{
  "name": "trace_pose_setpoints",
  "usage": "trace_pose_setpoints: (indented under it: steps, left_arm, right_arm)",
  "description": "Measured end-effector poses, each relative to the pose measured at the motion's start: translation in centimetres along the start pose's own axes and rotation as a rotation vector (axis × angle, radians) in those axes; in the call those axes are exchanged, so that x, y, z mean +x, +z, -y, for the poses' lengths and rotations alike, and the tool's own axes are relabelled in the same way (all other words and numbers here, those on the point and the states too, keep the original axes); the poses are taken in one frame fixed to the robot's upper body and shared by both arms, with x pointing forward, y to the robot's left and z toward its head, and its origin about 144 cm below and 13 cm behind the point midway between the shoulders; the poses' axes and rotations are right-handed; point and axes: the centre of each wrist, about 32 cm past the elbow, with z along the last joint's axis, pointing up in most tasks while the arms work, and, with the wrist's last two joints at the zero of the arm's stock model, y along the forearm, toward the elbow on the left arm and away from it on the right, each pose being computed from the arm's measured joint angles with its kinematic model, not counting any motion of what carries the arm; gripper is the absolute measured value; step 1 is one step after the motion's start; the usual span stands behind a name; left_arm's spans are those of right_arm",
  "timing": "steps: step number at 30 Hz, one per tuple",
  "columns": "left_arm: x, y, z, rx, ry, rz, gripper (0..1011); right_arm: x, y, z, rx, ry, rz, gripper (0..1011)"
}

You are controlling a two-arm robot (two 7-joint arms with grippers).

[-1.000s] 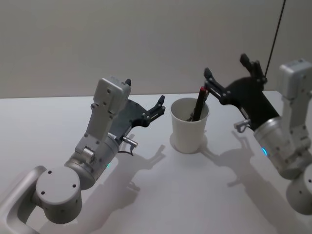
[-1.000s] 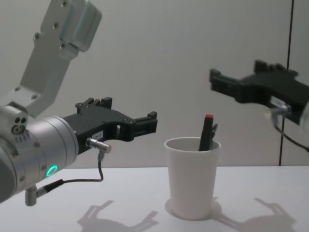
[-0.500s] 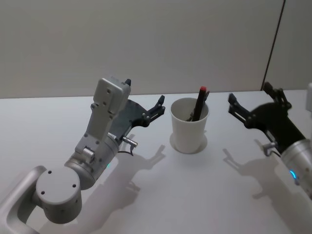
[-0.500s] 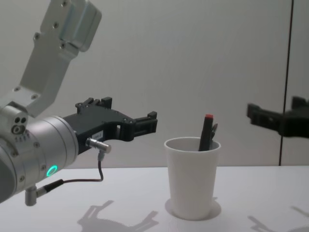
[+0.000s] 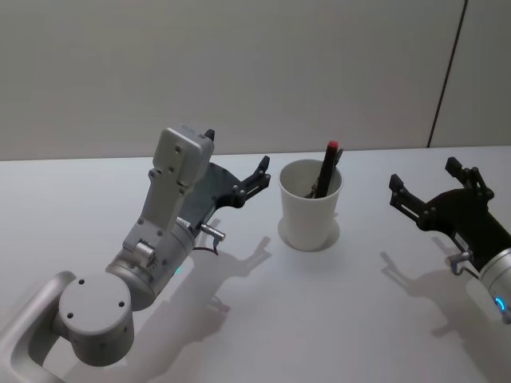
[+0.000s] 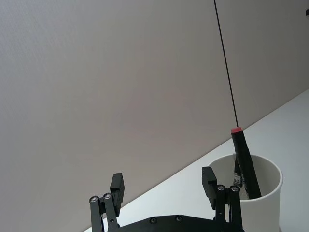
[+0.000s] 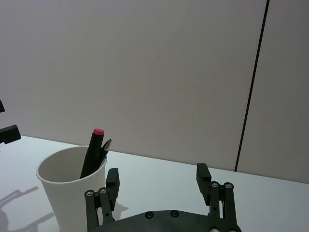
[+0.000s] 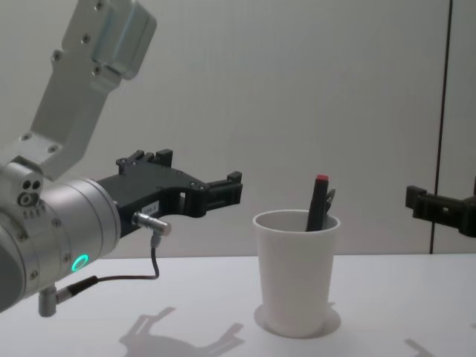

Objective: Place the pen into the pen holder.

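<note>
While a second ago it hung spread just above and right of the cup's rim, the right end effector [image 5: 435, 191] now sits lower and well to the right of the pen holder [image 5: 310, 205], its two black fingers spread wide apart with nothing between them; half a second ago it was already partway along this retreat, and it has since dropped further toward the table [image 5: 319, 319] and nearer the robot. From the chest camera its fingertips [image 8: 419, 199] show at the right edge, roughly level with the cup's rim, whereas they were higher before. On the right wrist camera the same spread fingers [image 7: 112, 178] frame empty space, not the white cup, which stands apart from them on the far left side. Standing upright on the white table, the pen holder is in the same spot as before, near the middle of the scene. Inside it the pen [image 5: 328, 166] leans against the right part of the rim, its dark barrel rising above the rim and ending in a red cap, with a second dark tip just beside it; its lean is unchanged across the frames. To the left of the cup, the left end effector [image 5: 261, 174] hovers above the table with its fingers spread and empty, tips near the cup's rim but not touching it, exactly where it was in the earlier frames.
</note>
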Motion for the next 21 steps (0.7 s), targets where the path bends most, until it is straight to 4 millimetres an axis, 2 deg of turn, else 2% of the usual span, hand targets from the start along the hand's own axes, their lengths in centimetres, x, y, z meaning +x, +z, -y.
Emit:
trace_pose_setpoints:
  steps: [21]
  left_arm:
    - [0.0,0.0,0.0,0.0,0.0,0.0,1001]
  right_arm:
    - [-0.01,0.0,0.01,0.0,0.001,0.0,1002]
